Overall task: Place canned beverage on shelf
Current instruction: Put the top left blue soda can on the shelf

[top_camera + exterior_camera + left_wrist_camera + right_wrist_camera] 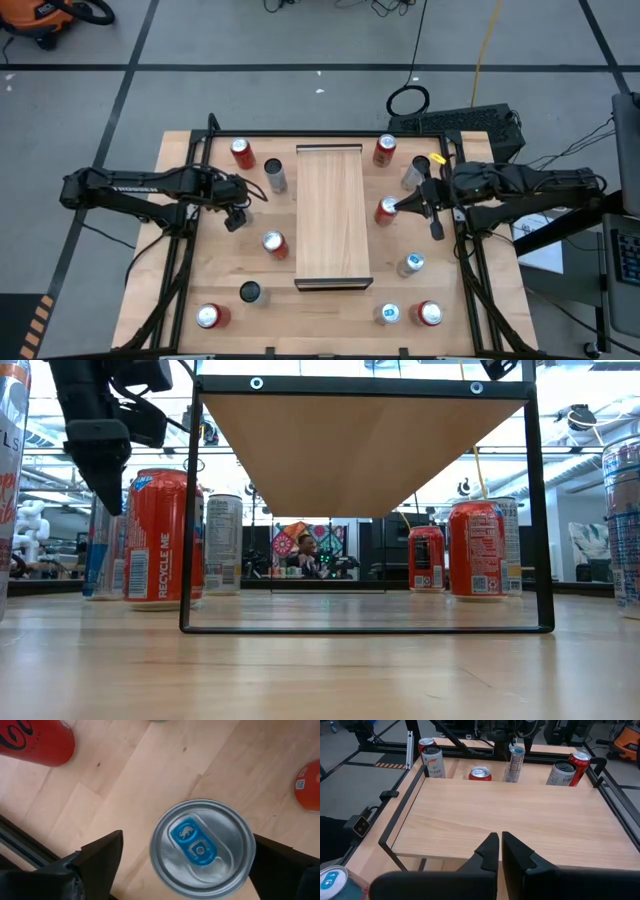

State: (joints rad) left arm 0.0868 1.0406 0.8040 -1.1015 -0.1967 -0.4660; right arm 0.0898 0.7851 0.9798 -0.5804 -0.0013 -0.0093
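Note:
The shelf (334, 215) is a pale-wood board raised on a black frame (360, 450) in the middle of the table. A slim silver can with a blue tab (202, 847) stands upright on the tabletop to the shelf's left. My left gripper (187, 855) points down over it, open, with one finger on each side of the can's top. In the high view the gripper (237, 216) hides this can. My right gripper (500, 847) is shut and empty. It hangs in the air at the shelf's right edge (400, 207).
Several other cans stand around the shelf: red ones (242, 153) (275, 244) (210, 316) and two silver ones (275, 175) on the left, red ones (385, 150) (388, 210) (429, 314) and blue-tabbed ones (411, 264) on the right. A black frame (190, 200) edges the table.

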